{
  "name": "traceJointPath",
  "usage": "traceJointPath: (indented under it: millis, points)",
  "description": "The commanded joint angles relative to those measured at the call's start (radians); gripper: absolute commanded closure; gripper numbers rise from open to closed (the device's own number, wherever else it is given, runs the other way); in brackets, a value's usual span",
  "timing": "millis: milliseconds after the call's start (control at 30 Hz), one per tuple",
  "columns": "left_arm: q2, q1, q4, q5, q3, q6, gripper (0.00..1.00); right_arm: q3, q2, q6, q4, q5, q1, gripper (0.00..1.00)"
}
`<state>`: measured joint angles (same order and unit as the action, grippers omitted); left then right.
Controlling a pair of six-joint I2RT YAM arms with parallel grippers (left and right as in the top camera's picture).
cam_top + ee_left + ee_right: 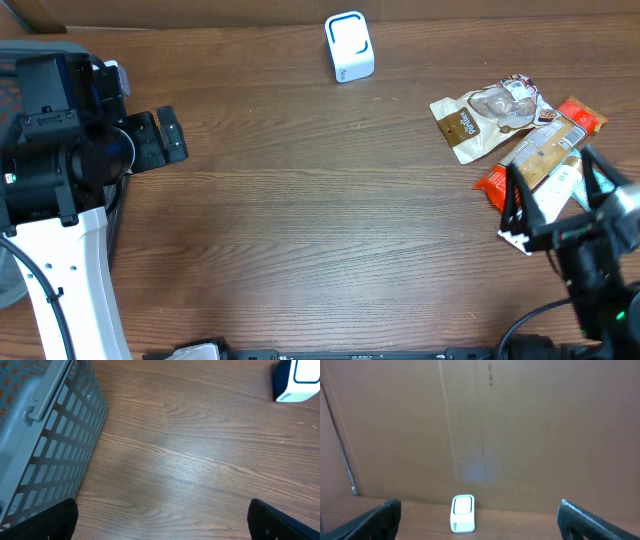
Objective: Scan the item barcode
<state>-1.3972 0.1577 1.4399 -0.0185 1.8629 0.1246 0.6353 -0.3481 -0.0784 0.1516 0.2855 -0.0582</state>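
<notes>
A mock shop checkout: scanner (349, 47), basket (55, 445) and snack packets (490, 118).

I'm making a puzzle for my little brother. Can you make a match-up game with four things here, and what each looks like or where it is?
Things:
1 scanner
2 snack packets
3 basket
4 right gripper

Clues:
A grey, full of holes
B open, high above the table
C white with blue trim, at the back
D piled on the right side

Pairs: 1-C, 2-D, 3-A, 4-B
</notes>
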Motion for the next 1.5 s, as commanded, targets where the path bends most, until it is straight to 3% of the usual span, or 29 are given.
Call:
traceJointPath:
  millis: [0,300,533,867,1000,1467]
  points:
    - [-0.005,0.003,-0.003,0.008,0.0,0.007,0.01,-0.162,0.118,0.001,-0.093,0.004,0.0,0.0]
    - [-0.005,0.003,-0.003,0.009,0.0,0.007,0.0,-0.498,0.225,0.001,-0.379,0.004,0.0,0.0]
    - [-0.005,0.003,-0.004,0.008,0.0,0.007,0.0,-0.615,0.259,0.001,-0.488,0.004,0.0,0.0]
    - [-0.005,0.003,-0.003,0.008,0.0,0.006,0.01,-0.628,0.346,0.001,-0.29,-0.003,0.006,0.0]
    - [-0.005,0.003,-0.003,0.008,0.0,0.007,0.01,-0.627,0.344,0.0,-0.08,-0.006,0.006,0.0]
    - [-0.005,0.003,-0.004,0.009,0.0,0.007,0.0,-0.626,0.328,0.001,-0.09,-0.007,0.006,0.0]
